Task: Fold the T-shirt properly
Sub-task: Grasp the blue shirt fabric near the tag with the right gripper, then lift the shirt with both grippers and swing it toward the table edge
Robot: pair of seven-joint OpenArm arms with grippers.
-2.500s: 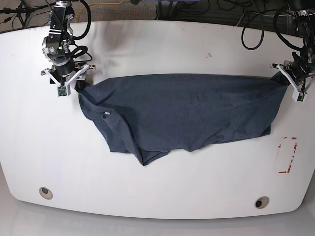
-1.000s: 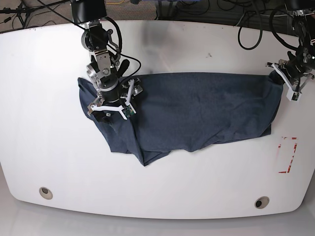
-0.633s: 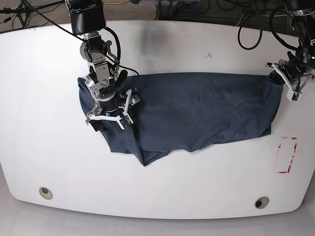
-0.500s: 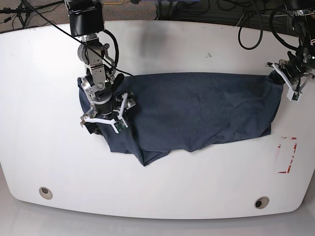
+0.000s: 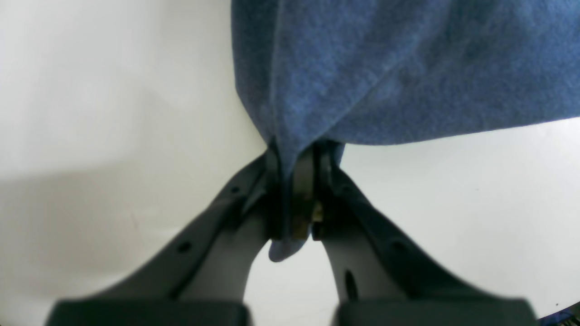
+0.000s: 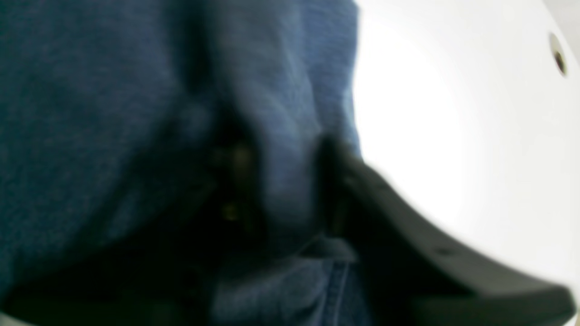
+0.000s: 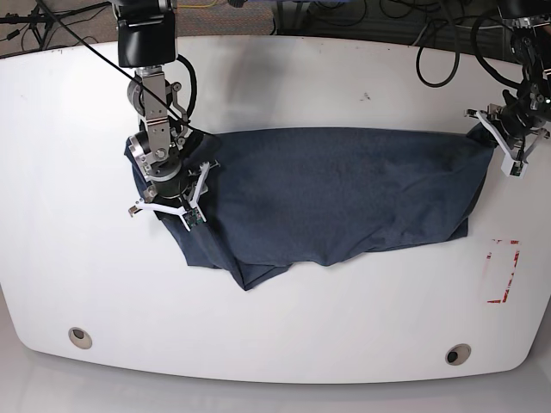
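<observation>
The T-shirt [image 7: 344,189] is dark navy and lies spread wide across the middle of the white table. Its right end is lifted slightly where my left gripper [image 7: 504,142] holds it. In the left wrist view that gripper [image 5: 297,154] is shut on a pinched corner of the T-shirt [image 5: 408,68], and a tip of cloth pokes out below the fingers. My right gripper [image 7: 164,211] presses down on the shirt's left end. In the blurred right wrist view, a fold of the T-shirt [image 6: 90,90] is bunched between the fingers of my right gripper [image 6: 283,181].
The white table [image 7: 275,86] has a red marking [image 7: 502,271] near its right edge. Two round holes [image 7: 80,336] [image 7: 458,354] sit near the front. Cables run along the back edge. Bare table lies in front of the shirt.
My right gripper slid down and left over the shirt's left end and is closing on a fold. The shirt's left side and lower tip shifted left. My left gripper stayed put.
</observation>
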